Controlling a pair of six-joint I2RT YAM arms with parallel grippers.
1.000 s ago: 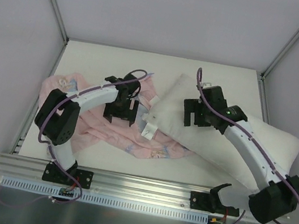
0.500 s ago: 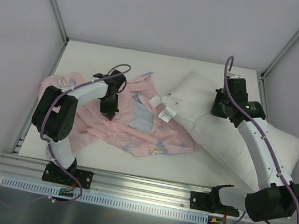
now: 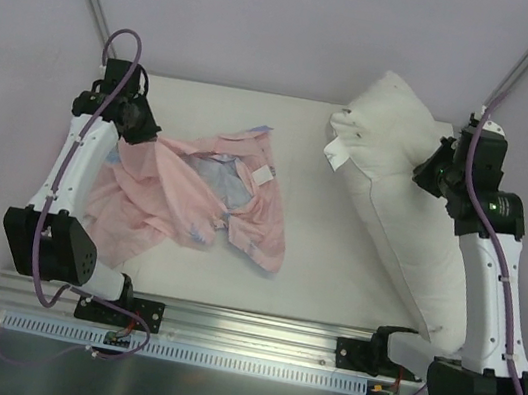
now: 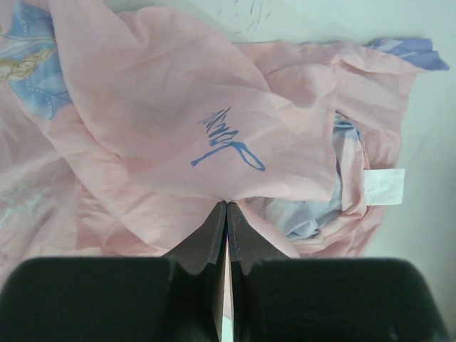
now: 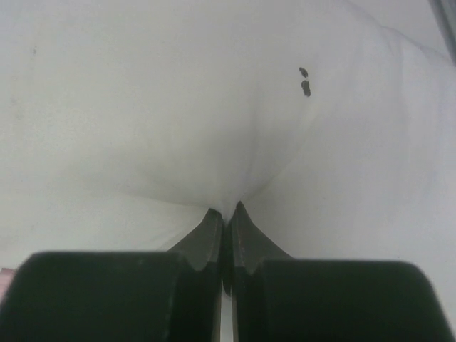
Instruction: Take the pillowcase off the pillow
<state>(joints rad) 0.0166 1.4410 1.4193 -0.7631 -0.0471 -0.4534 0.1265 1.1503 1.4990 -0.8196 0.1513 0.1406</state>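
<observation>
The pillowcase lies crumpled, pink side up with blue showing inside, on the left half of the table; it is apart from the pillow. My left gripper is at its far left corner, shut on a pinch of the pink fabric. The pillowcase fills the left wrist view, with a white label at its right edge. The plain white pillow is lifted and tilted at the right, one end up by the back wall. My right gripper is shut on a fold of the pillow.
The white table is bounded by grey walls and metal frame posts at the back corners. A metal rail runs along the near edge with both arm bases on it.
Both grippers shut, the left on the pillowcase, the right on the pillow. The left arm pulled the pillowcase to the left, the right arm lifted the pillow up and right; the two separated.
</observation>
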